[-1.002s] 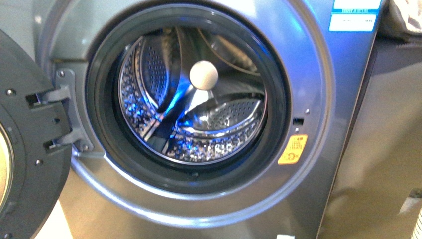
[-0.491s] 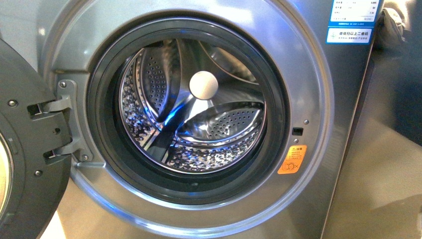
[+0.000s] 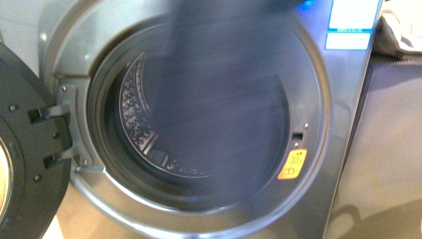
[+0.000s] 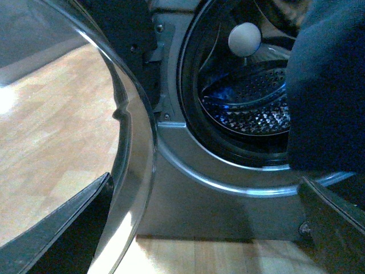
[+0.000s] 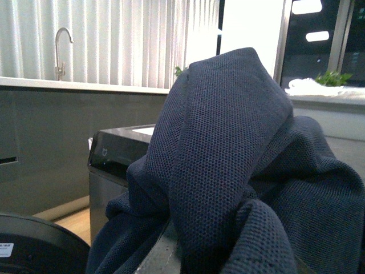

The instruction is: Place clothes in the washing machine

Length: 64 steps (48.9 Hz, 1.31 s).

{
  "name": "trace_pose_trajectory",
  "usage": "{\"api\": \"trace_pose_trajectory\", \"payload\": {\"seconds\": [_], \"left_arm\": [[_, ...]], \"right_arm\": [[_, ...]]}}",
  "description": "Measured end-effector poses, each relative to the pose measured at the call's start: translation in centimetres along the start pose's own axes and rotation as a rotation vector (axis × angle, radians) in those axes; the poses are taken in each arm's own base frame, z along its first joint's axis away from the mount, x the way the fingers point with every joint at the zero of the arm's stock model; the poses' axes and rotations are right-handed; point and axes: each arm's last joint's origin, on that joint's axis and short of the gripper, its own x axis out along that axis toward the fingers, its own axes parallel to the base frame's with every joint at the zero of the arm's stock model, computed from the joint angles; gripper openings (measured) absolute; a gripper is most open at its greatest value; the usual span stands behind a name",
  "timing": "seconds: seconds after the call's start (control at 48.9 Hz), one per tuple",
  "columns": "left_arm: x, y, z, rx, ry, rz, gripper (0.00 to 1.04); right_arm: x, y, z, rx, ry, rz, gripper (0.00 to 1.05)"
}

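Left gripper (image 4: 204,188): jaws spread wide and empty at the frame's lower corners. The right gripper's jaws are smothered in the clothes (image 5: 228,160) — grip impossible to tell. In the front view the navy fabric hangs blurred across the washing machine (image 3: 318,164) porthole, centre frame — door (image 3: 30,149) open at left.

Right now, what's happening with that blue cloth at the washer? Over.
Left gripper open, empty. Right gripper hidden under fabric, grip unseen. Clothes hang blurred across the washing machine porthole. Door swung open, nothing else in the way.
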Motion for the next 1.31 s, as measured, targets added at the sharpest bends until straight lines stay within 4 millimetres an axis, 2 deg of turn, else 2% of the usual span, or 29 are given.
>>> {"api": "trace_pose_trajectory", "payload": {"seconds": [0.225, 0.368, 0.777, 0.838, 0.879, 0.982, 1.309], "left_arm": [[0.0, 0.0, 0.0, 0.000, 0.000, 0.000, 0.98], [0.0, 0.0, 0.0, 0.000, 0.000, 0.000, 0.98], [0.0, 0.0, 0.0, 0.000, 0.000, 0.000, 0.98], [0.1, 0.1, -0.1, -0.036, 0.018, -0.044, 0.98], [0.3, 0.2, 0.1, -0.108, 0.047, -0.140, 0.98], [1.3, 1.2, 2.1, -0.191, 0.026, -0.223, 0.98], [6.1, 3.3, 11.1, -0.147, -0.182, -0.346, 0.98]], "right_arm": [[1.5, 0.0, -0.3, 0.092, 0.094, 0.093, 0.12], [1.1, 0.1, -0.3, 0.192, 0.148, 0.196, 0.12], [1.0, 0.1, -0.2, 0.224, 0.149, 0.197, 0.12], [1.0, 0.1, -0.2, 0.224, 0.149, 0.197, 0.12], [1.0, 0.1, -0.2, 0.224, 0.149, 0.196, 0.12], [1.0, 0.1, -0.2, 0.225, 0.149, 0.199, 0.12], [1.0, 0.0, -0.2, 0.224, 0.149, 0.197, 0.12]]}}
